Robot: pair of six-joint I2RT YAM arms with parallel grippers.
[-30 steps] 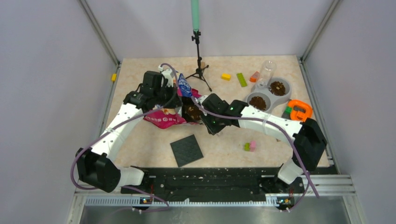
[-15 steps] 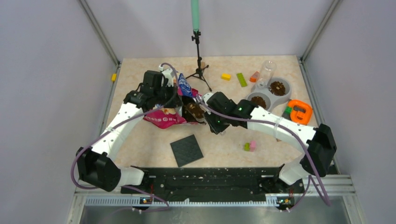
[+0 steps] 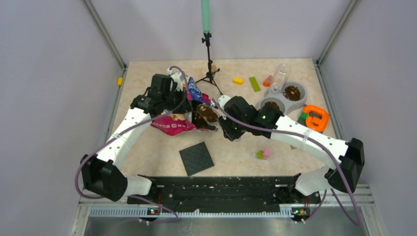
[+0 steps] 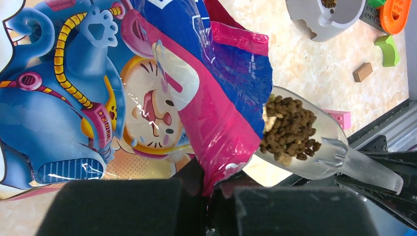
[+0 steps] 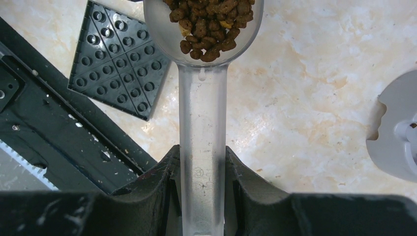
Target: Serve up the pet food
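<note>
Left gripper (image 4: pixel 211 196): clamped shut on the raised upper pink edge of the bag (image 4: pixel 123 98), which lies on the table with its mouth toward the right arm
Right gripper (image 5: pixel 202 167): jaws closed around the handle of the clear scoop (image 5: pixel 202 113), held about level
Kibble (image 5: pixel 209 19): one load sits in the scoop's bowl, right at the bag mouth, above the table and well short of the grey double bowl (image 3: pixel 282 98)
Already served: a brown heap in the far well (image 3: pixel 292 91) and another in the near well (image 3: pixel 273 104), the latter partly behind the right arm
Progress, as judged: well along; both wells hold food and a further scoop is filled
Left to do: carry this load right to the double bowl and tip it in; whether more scoops are wanted cannot be told
Counts, task things: one bag, one scoop, one double bowl with two wells, three lots of kibble in sight
Counts, bystanders: at least six small toy blocks (image 3: pixel 238 80) scattered about, one black studded plate (image 3: pixel 196 158), one tripod stand (image 3: pixel 209 73), one orange toy (image 3: pixel 315 117), one clear bottle (image 3: pixel 282 73) upright at the double bowl's far side
</note>
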